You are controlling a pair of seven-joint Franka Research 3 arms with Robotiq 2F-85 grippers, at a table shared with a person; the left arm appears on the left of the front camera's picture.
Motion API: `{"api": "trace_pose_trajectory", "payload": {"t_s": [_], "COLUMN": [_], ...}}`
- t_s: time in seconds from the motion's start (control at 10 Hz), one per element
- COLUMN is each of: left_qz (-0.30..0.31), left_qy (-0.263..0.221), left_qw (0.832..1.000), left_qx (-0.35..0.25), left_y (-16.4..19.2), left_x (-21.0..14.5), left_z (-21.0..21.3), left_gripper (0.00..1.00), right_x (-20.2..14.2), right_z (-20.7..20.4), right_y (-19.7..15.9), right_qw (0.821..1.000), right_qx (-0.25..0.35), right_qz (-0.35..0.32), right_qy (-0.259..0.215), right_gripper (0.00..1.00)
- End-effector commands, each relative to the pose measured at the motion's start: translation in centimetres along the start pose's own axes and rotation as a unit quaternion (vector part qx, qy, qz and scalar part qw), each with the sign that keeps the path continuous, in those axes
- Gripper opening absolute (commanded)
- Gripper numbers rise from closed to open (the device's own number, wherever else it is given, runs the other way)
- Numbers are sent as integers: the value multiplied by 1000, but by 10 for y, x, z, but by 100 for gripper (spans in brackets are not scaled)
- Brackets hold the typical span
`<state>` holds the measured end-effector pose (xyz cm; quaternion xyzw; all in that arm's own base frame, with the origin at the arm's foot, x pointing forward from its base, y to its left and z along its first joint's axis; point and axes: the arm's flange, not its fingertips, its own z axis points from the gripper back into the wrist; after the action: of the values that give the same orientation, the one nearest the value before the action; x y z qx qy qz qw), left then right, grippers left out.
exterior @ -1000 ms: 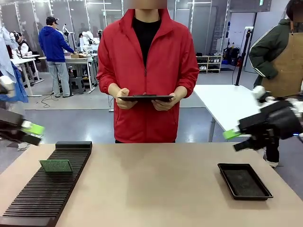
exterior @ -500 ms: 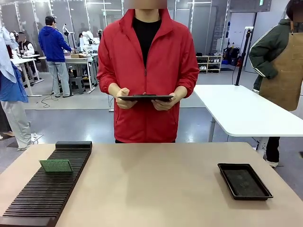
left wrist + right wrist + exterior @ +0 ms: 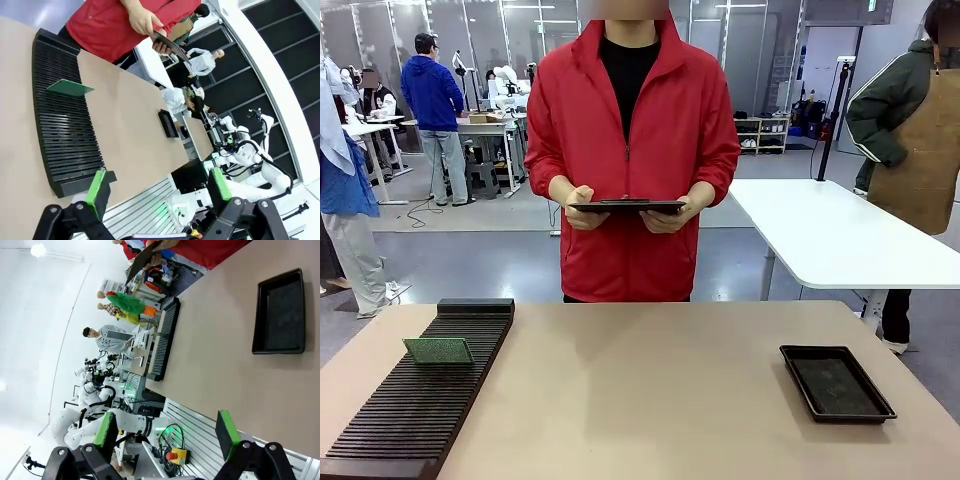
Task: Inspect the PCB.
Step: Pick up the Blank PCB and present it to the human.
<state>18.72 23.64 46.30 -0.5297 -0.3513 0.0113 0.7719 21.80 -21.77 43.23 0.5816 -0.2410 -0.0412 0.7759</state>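
Observation:
The PCB is a thin green board standing in a slot of the black ribbed rack at the table's left; it also shows in the left wrist view as the green PCB on the rack. My left gripper hangs well back from the table's near edge, open, nothing between its green pads. My right gripper is likewise drawn back over the near edge, open and empty. A person in a red jacket stands across the table holding a dark tablet in both hands.
A black shallow tray lies at the table's right, seen too as the tray in the right wrist view. The tan tabletop stretches between rack and tray. A white table stands behind at right.
One second ago both grippers showed at the front view's left and right edges; they have since drawn out of that view. The PCB, tray and person have not moved.

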Motion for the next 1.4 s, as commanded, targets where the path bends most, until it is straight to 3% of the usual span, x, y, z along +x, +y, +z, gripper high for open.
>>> {"api": "trace_pose_trajectory", "payload": {"t_s": [0.0,0.1,0.2,0.6,0.7,0.8,1.0,1.1,1.3], "left_qz": [-19,-17,-4,-1,-76,-121,-242,-304,-395], "left_qy": [3,-10,2,4,13,3,82,135,237], "left_qw": [1000,999,1000,1000,996,982,939,906,824], "left_qx": [4,27,6,15,54,146,230,260,331], "left_y": [-12,-10,-3,-3,-45,-81,-139,-158,-175], "left_x": [-28,-28,1,2,6,15,37,46,61], "left_z": [-36,-37,-1,-2,-11,-23,-65,-90,-155], "left_gripper": [100,100,100,100,100,100,100,100,100], "right_x": [-49,-48,1,1,1,1,1,1,1], "right_z": [-58,-61,-2,-2,-2,-2,-2,-2,-2], "right_y": [8,11,1,1,1,1,1,1,1], "right_qw": [1000,999,1000,1000,1000,1000,1000,1000,1000], "right_qx": [-13,-21,-4,-4,-4,-4,-4,-4,-4], "right_qz": [20,27,4,4,4,4,4,4,4], "right_qy": [9,17,4,4,4,4,4,4,4], "right_gripper": [100,100,100,100,100,100,100,100,100]}}
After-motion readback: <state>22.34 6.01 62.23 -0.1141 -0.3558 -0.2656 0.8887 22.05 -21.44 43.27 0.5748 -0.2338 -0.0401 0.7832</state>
